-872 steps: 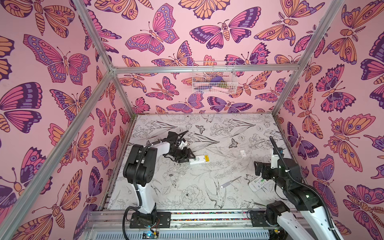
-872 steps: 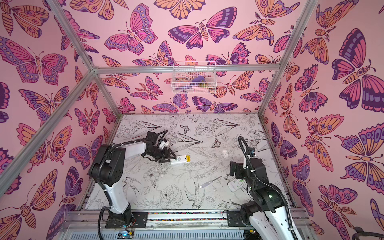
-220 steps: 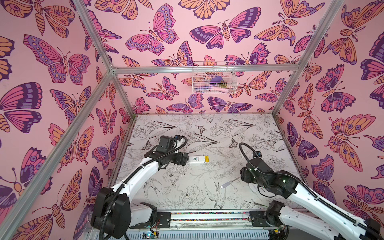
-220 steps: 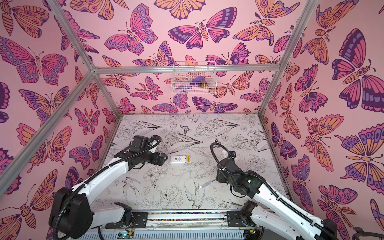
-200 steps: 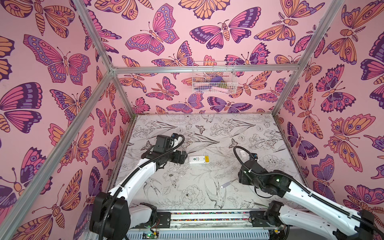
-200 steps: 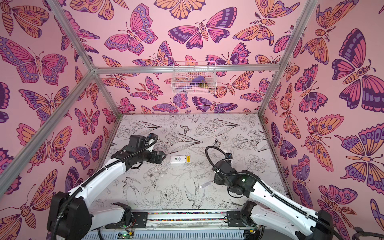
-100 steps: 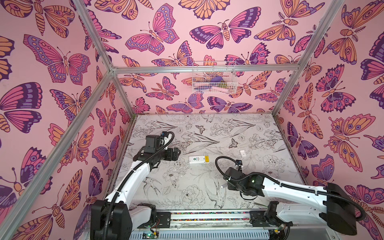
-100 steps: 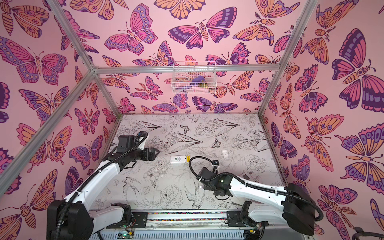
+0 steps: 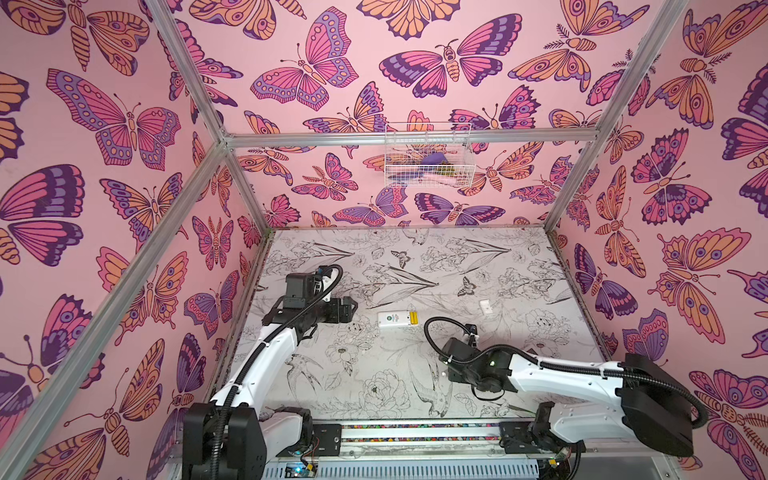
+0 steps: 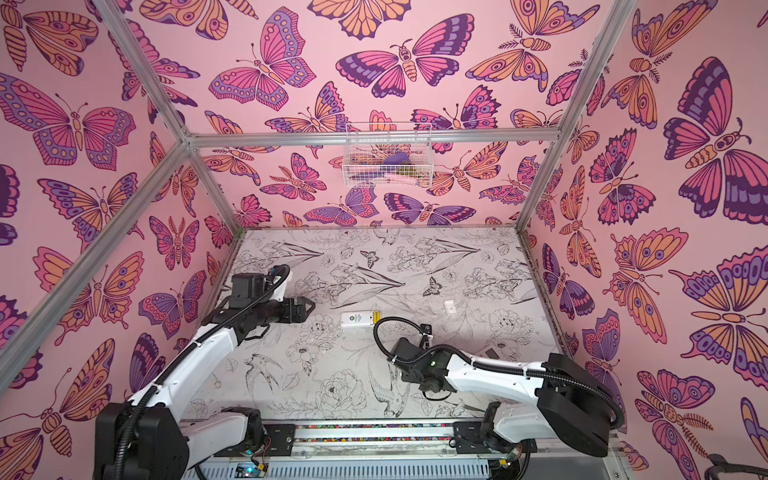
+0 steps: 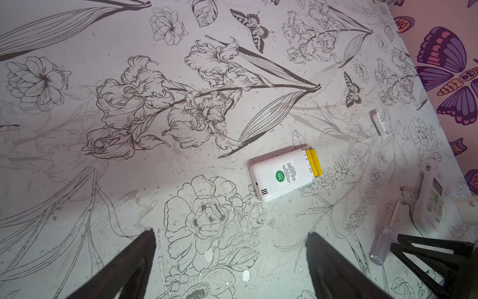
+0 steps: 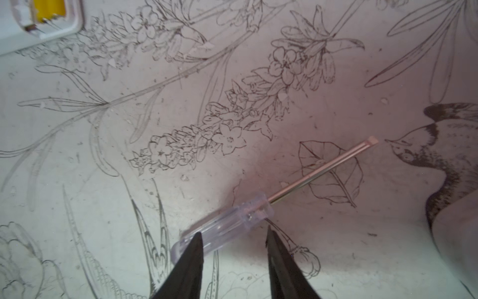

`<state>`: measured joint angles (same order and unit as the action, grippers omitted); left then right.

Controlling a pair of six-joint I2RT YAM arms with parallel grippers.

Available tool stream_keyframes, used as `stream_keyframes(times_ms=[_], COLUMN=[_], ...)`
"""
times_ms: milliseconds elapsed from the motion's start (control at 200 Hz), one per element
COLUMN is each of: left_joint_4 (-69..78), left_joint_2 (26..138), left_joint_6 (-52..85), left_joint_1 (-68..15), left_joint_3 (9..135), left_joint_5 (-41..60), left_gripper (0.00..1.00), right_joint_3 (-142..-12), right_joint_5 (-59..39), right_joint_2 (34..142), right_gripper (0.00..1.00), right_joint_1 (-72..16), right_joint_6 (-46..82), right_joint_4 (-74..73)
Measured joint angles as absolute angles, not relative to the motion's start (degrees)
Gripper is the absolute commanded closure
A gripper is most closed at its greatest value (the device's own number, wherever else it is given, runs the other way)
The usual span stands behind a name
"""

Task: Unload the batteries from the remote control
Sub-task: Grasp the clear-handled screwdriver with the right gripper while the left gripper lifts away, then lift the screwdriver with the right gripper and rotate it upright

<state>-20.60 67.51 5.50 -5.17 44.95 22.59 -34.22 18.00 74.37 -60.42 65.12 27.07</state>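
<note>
- Looking at the right claw (image 12: pixel 232 231) first: the jaws are roughly half shut, with the tips down near the tabletop (image 12: pixel 77 181) on either side of the screwdriver (image 12: pixel 232 218) and its clear handle. One tip overlaps the butt end and the other sits just beside the collar. Honestly can't tell if they're pinching it or only framing it.
- The left claw (image 11: pixel 230 234) is spread wide with nothing in it and touching nothing. It hovers over the tabletop between the left edge and the middle.
- Hard-to-see stuff: in both top views the right claw's tips and the screwdriver are buried under that arm's own wrist.
- The right wrist view only catches a corner of the remote (image 12: pixel 10 38), with a sliver of yellow showing.
- A second remote (image 11: pixel 432 204), white and buttons up, lies toward the right edge. It's partly covered by the right arm, so its back isn't visible.
- The batteries (image 11: pixel 314 164) are two yellow ones, side by side in the open end of the remote. It lies back-up around the middle of the tabletop, with the open end facing the right edge.
- The remote sits out ahead of the left claw's open jaws, clearly apart, with the batteries on its far end.
- From the right claw the batteries are near, off toward the back edge, not touching.
- A small white cover (image 9: pixel 484 306) lies alone between the remote and the right edge.
</note>
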Motion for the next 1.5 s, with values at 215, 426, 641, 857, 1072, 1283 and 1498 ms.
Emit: stream_keyframes(times_ms=[215,426,641,857,1072,1283,1498], left_joint_4=[-20.2,-19.6,-19.4,-19.3,-19.3,-19.3,-19.3], left_joint_2=[67.5,67.5,67.5,67.5,67.5,67.5,67.5], left_joint_6=[5.9,6.3,6.5,6.7,7.0,7.1,7.2], left_joint_1=[-5.1,-5.1,-4.9,-4.9,-4.9,-4.8,-4.5], left_joint_3=[44.9,44.9,44.9,44.8,44.8,44.8,44.8], left_joint_5=[23.1,23.2,23.2,23.3,23.8,24.0,24.3], left_gripper=[0.08,0.08,0.08,0.09,0.09,0.09,0.09], right_joint_3=[-33.8,-33.8,-34.5,-35.9,-36.8,-36.8,-35.8], right_joint_5=[18.0,18.1,18.5,19.1,18.5,16.0,14.0], right_joint_2=[75.4,75.4,78.2,81.1,81.9,80.9,79.1], right_gripper=[0.57,0.53,0.54,0.59,0.63,0.61,0.63], right_joint_1=[-60.4,-60.4,-60.4,-60.5,-60.5,-60.5,-61.2], right_joint_6=[66.2,66.3,66.4,65.9,65.1,64.5,63.5], right_joint_4=[24.5,24.4,23.5,22.9,23.5,24.9,26.2])
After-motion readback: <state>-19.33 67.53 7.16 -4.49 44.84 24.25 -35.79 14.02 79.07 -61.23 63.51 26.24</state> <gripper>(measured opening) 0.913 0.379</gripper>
